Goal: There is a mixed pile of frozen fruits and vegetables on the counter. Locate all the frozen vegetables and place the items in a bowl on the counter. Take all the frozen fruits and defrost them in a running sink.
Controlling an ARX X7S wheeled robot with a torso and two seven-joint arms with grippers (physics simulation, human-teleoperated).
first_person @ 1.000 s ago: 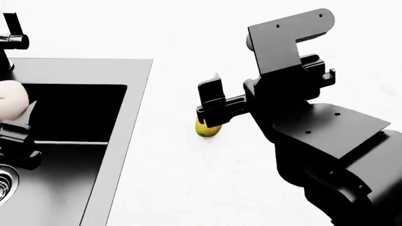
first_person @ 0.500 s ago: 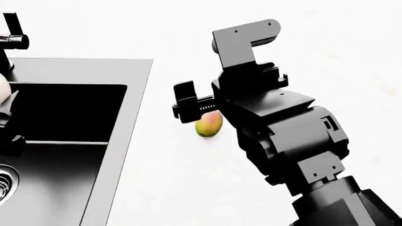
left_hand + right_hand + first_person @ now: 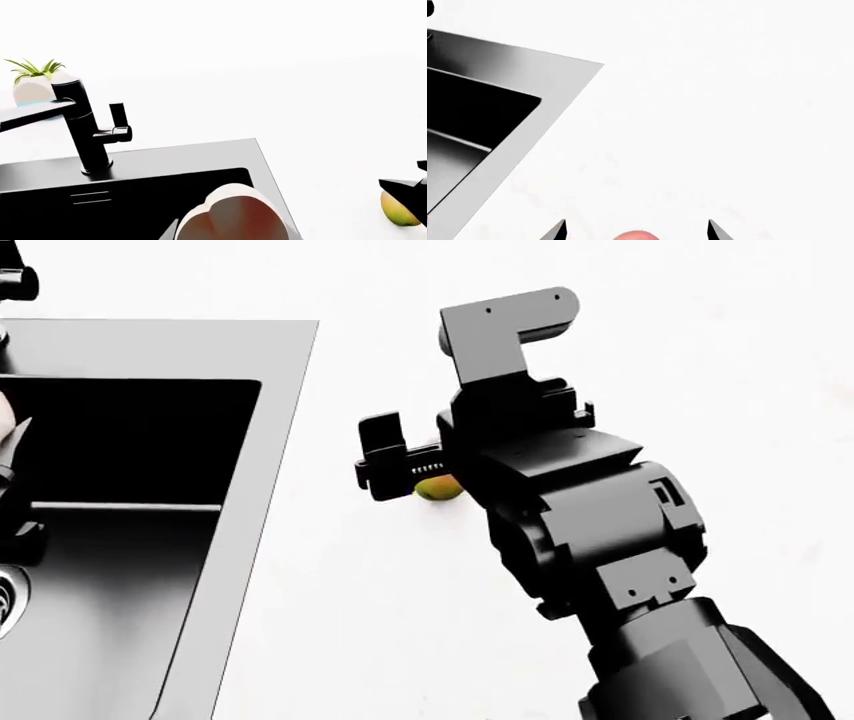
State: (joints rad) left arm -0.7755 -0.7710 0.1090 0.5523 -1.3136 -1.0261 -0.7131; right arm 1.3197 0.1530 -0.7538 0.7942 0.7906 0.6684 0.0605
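Observation:
The mango (image 3: 437, 489), yellow-green with a red blush, lies on the white counter (image 3: 400, 620) to the right of the black sink (image 3: 134, 490). My right gripper (image 3: 400, 465) hangs over it. In the right wrist view the right gripper (image 3: 635, 227) is open, and the mango's rounded top (image 3: 637, 236) sits between its two fingertips (image 3: 558, 229). My left gripper (image 3: 230, 225) is shut on the cream-white lobed ball (image 3: 233, 215) over the sink basin (image 3: 133, 205). The mango (image 3: 398, 210) also shows in the left wrist view. The bowl and the vegetables are out of view.
A black faucet (image 3: 83, 130) stands on the sink's grey rim (image 3: 167, 155). A small potted plant (image 3: 33, 82) sits behind it. The chrome drain (image 3: 6, 600) shows at the basin's near left. My left arm (image 3: 14, 520) is at the head view's left edge.
My right gripper has moved left and come down over the mango, which now sits between its fingers. My left gripper with the white ball has slid toward the left edge.

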